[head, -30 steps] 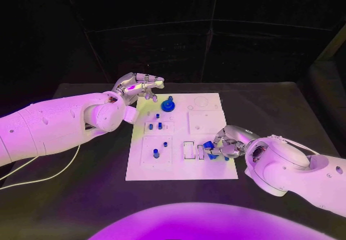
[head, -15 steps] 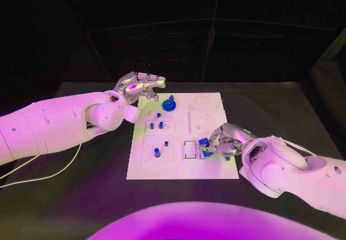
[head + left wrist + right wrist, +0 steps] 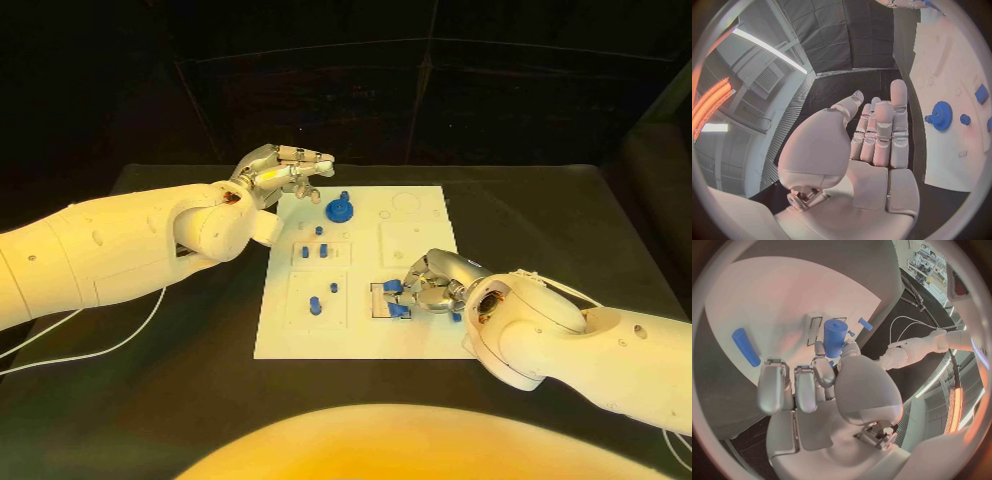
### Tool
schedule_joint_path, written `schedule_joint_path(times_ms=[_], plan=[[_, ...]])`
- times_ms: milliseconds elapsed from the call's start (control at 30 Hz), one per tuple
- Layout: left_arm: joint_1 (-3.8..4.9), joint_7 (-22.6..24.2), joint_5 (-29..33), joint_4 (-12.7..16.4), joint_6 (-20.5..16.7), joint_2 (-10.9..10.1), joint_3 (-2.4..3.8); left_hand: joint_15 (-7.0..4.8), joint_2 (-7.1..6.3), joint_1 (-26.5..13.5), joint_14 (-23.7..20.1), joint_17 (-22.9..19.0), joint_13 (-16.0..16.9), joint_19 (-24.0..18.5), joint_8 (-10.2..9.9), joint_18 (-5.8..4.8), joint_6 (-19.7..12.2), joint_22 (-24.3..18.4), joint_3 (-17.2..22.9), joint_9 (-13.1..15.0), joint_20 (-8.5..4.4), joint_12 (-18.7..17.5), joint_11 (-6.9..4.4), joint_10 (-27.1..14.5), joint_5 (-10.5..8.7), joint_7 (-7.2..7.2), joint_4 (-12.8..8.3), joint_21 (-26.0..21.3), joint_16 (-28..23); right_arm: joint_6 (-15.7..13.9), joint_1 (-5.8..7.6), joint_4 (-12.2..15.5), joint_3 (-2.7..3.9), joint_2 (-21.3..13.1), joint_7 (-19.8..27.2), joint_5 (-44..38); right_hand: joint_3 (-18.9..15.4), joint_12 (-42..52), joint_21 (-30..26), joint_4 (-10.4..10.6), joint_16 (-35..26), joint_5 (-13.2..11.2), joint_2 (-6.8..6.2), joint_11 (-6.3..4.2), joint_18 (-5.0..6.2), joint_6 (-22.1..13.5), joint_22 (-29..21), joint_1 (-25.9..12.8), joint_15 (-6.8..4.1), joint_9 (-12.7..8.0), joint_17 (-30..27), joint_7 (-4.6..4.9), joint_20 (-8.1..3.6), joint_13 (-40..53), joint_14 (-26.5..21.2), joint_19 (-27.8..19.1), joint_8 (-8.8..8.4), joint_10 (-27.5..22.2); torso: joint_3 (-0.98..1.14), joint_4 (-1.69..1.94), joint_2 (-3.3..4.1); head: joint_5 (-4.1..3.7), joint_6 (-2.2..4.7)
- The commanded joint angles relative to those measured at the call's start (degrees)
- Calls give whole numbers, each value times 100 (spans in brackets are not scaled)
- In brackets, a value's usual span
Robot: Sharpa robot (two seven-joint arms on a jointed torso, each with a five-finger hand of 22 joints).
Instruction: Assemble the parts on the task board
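Right hand [image 3: 418, 288], at lower centre of the head view, pinches a blue cylinder [image 3: 835, 336] over the task board [image 3: 418, 225]; tilted, it could jam at the slot. Left hand [image 3: 283, 170], upper left, hovers empty, fingers apart.

No text, label, brand, number or sign can be read on the task board [image 3: 418, 340] or elsewhere.

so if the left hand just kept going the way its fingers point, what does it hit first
Probably nothing soon. The left hand hovers by the task board's far corner, fingers pointing past the board's edge over bare black table. The blue gear lies off to one side. Depth is hard to judge.
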Motion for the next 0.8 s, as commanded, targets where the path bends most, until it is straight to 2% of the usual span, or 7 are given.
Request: schedule_joint_path(times_ms=[33,233,433,467,567,633,800], plan=[[10,11,16,7,75,13,5,3,35,29,-37,-6,7,-39,38,75,-40,-6,-26,-8,-1,21,-2,-43,-7,19,5,-17,-30,203,13,-54,5,71,-93,13,-54,-43,24,5,35,-80,-10,-22,-83,55,5,-65,-44,11,171,4,-5,9,371,27,6,37,-1,-7,4,7,-12],[11,5,16,5,80,21,5,3,35,29,-37,-6,7,-39,38,75,-40,-6,-26,-8,-1,21,-2,-43,-7,19,5,-17,-30,444,17,-131,6,160,-110,11,-120,-86,24,2,30,-354,32,-21,-84,55,9,-145,-44,23,164,4,-8,17,367,25,-14,35,-5,1,-2,11,-38],[11,0,16,4,85,23,5,3,35,29,-37,-6,7,-39,38,75,-40,-6,-26,-8,-1,21,-2,-43,-7,19,5,-17,-30,383,19,-177,6,233,-108,-5,-152,-106,23,7,32,-445,48,-22,-83,62,9,-192,-44,30,170,3,-7,17,368,23,-17,33,2,-5,-5,42,-35],[11,-1,16,5,87,24,5,3,35,29,-37,-6,7,-39,38,75,-40,-6,-26,-8,-1,21,-2,-43,-7,19,5,-17,-30,375,19,-188,6,240,-108,-26,-186,-125,21,4,30,-590,60,-22,-83,62,7,-251,-44,34,167,2,-8,12,366,22,-21,28,1,-5,-4,43,-34],[11,-4,16,4,90,26,5,3,35,29,-37,-6,7,-39,38,75,-40,-6,-26,-8,-1,21,-2,-43,-7,19,5,-17,-30,383,20,-227,6,254,-111,-99,-425,-352,-6,-64,19,-1855,74,-20,-76,18,-30,-780,-28,43,159,21,-10,-151,358,1,-50,-82,0,-7,-4,58,-27],[11,-7,16,4,93,26,4,3,35,29,-37,-6,7,-39,38,75,-40,-6,-26,-8,-1,21,-2,-43,-7,19,5,-17,-30,383,21,-244,6,261,-110,-133,-474,-455,-16,19,29,-2395,-81,5,-75,-17,-40,-1025,-22,48,187,28,3,-218,360,-8,-65,-131,4,-12,-3,70,-20],[12,-12,16,1,94,25,4,3,35,29,-37,-6,7,-39,38,75,-40,-6,-26,-8,-1,21,-2,-43,-7,19,5,-17,-30,382,22,-242,6,273,-102,-197,127,-548,-20,44,34,-2480,-672,22,-74,-56,-36,-1590,-17,73,213,33,13,-231,361,-10,-77,-147,3,-14,3,64,-24]])
